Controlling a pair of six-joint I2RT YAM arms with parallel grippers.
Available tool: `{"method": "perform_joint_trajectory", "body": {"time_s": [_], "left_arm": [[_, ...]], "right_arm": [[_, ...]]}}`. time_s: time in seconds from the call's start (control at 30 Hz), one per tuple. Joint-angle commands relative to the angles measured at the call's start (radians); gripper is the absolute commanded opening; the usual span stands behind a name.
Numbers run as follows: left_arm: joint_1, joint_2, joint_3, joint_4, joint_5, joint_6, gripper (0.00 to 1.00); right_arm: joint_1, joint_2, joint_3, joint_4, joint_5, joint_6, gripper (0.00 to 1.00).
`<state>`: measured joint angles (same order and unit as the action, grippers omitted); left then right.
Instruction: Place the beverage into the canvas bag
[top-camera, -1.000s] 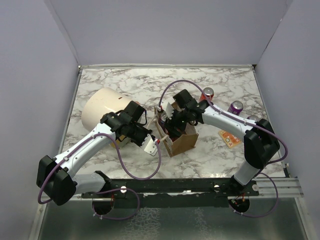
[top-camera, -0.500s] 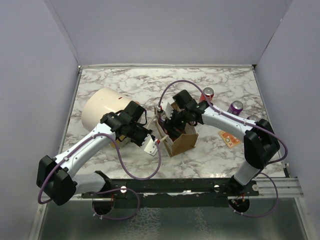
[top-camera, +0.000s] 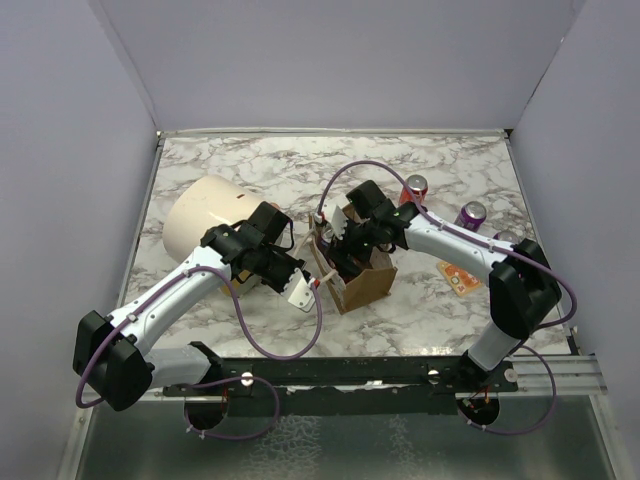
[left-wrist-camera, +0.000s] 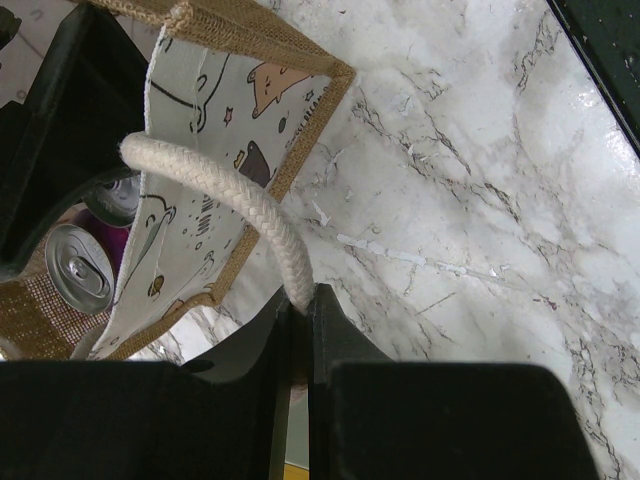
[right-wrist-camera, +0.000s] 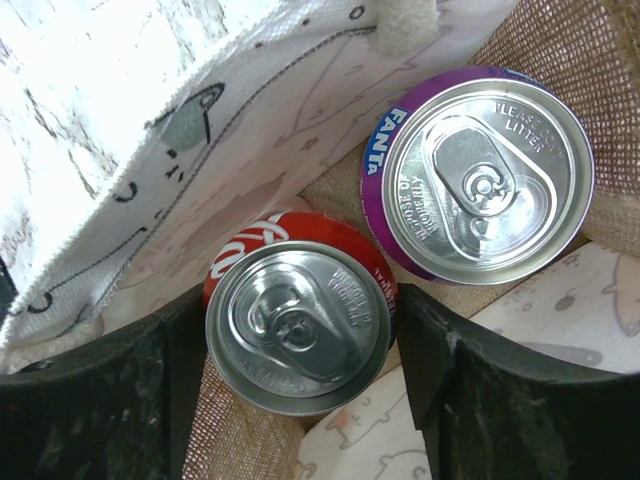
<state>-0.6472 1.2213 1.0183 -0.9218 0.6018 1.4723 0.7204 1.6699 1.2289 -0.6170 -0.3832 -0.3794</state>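
The right gripper (right-wrist-camera: 300, 335) is set astride the red can (right-wrist-camera: 300, 322); held or freed cannot be told. The can is seated inside the canvas bag (right-wrist-camera: 180, 160), whose rope handle (left-wrist-camera: 220, 185) is pinched by the left gripper (left-wrist-camera: 300, 320). Only withdrawal is judged outstanding.

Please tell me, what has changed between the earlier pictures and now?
Nothing has visibly changed in the top view. The left gripper still pinches the cream rope handle of the tan canvas bag, and the right gripper still straddles the red soda can inside it.
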Motion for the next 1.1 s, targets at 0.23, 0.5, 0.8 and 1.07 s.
{"method": "perform_joint_trajectory", "body": {"time_s": [0.23, 0.5, 0.8, 1.07], "left_arm": [[0.006, -0.002, 0.003, -0.019, 0.029, 0.014, 0.00], [0.006, -0.003, 0.001, -0.017, 0.027, 0.013, 0.00], [0.006, -0.005, -0.001, -0.019, 0.029, 0.012, 0.00], [0.006, 0.000, 0.004, -0.022, 0.029, 0.012, 0.00]], "right_arm": [[0.010, -0.058, 0.009, 0.008, -0.027, -0.011, 0.86], [0.010, -0.087, 0.037, -0.010, -0.009, -0.019, 0.94], [0.010, -0.123, 0.099, -0.046, 0.041, -0.033, 0.94], [0.010, -0.157, 0.185, -0.082, 0.103, -0.044, 0.93]]}}
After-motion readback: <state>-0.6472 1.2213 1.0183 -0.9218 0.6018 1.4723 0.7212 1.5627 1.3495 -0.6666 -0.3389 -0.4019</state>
